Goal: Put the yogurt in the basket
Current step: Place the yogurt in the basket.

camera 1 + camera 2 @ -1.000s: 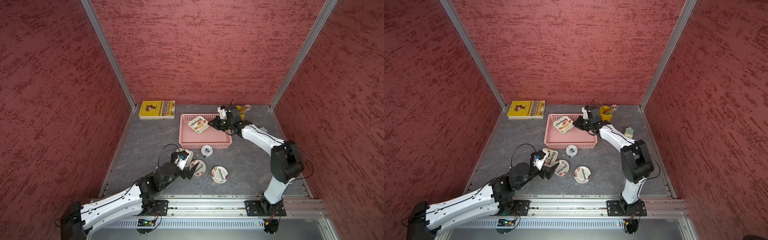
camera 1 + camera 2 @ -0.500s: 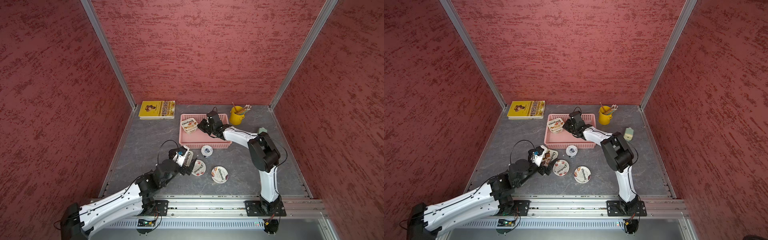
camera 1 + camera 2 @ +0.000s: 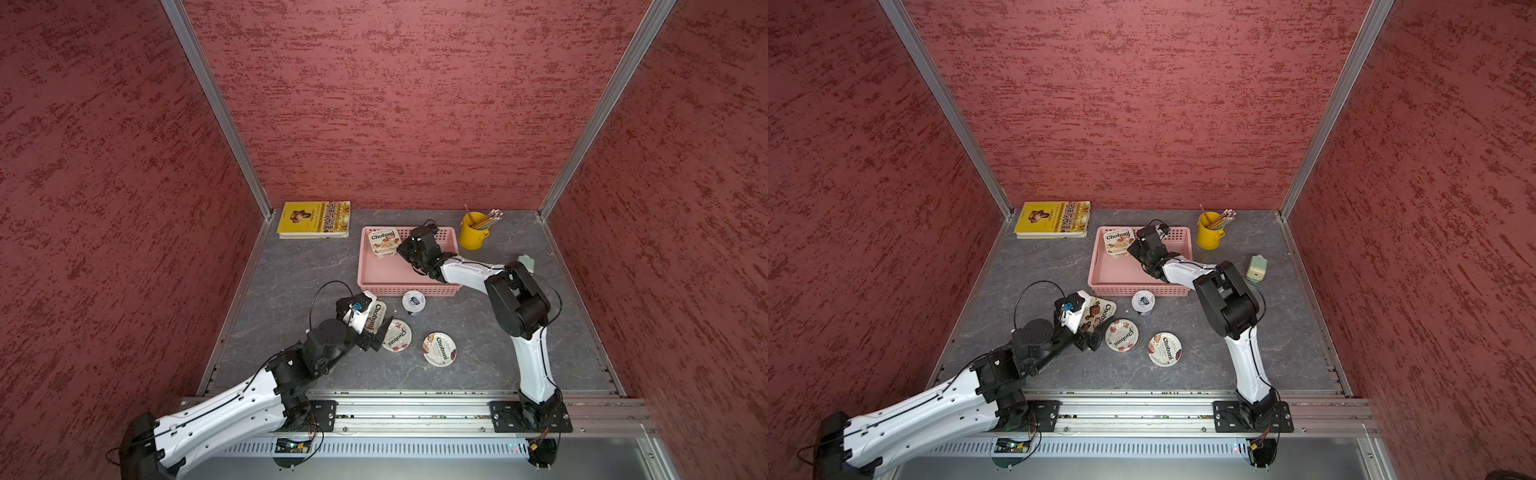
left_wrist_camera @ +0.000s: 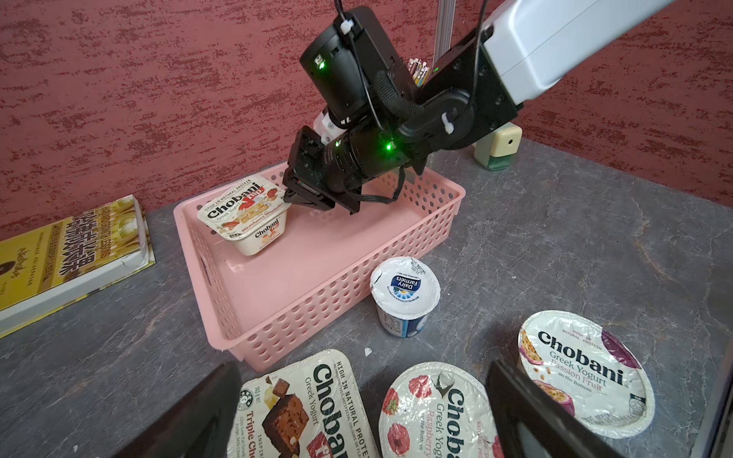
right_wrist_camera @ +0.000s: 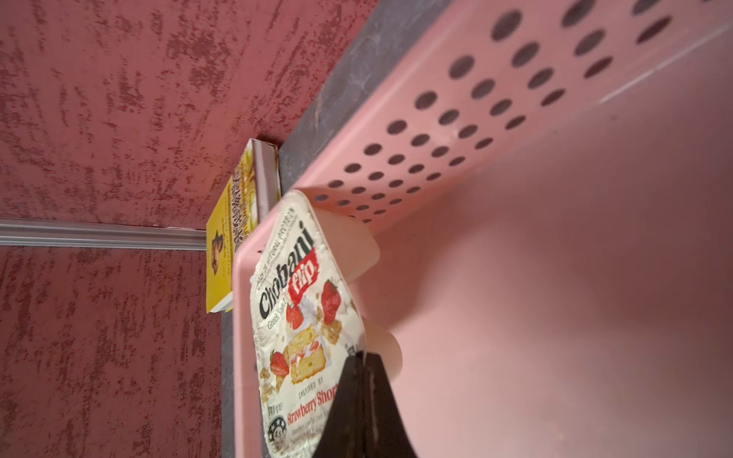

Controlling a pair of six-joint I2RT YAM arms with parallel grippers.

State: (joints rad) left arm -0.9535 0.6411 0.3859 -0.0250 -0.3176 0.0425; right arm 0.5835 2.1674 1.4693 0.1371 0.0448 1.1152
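Note:
The pink basket (image 3: 409,289) (image 3: 1133,287) (image 4: 317,301) (image 5: 555,277) stands at the back middle. My right gripper (image 3: 402,248) (image 3: 1133,249) (image 4: 289,194) (image 5: 363,357) is inside it, shut on the lid rim of a rectangular strawberry Chobani yogurt (image 3: 384,241) (image 3: 1119,241) (image 4: 246,214) (image 5: 305,317), which is tilted in the far left corner. My left gripper (image 3: 374,332) (image 3: 1096,336) (image 4: 361,380) is open over a rectangular chocolate cup (image 3: 377,316) (image 4: 301,412) and a round raspberry cup (image 3: 397,335) (image 4: 432,412). A round passion fruit cup (image 3: 439,349) (image 4: 583,372) and a small white-lidded cup (image 3: 414,301) (image 4: 404,289) stand on the table.
A yellow book (image 3: 313,218) (image 4: 67,253) lies at the back left, close to the basket. A yellow bucket of pencils (image 3: 473,230) stands right of the basket. A pale green sharpener (image 3: 1256,268) sits near the right wall. Red walls enclose three sides.
My right gripper has lowered the strawberry cup into the basket's far left corner. The left arm has shifted only slightly over the front cups.

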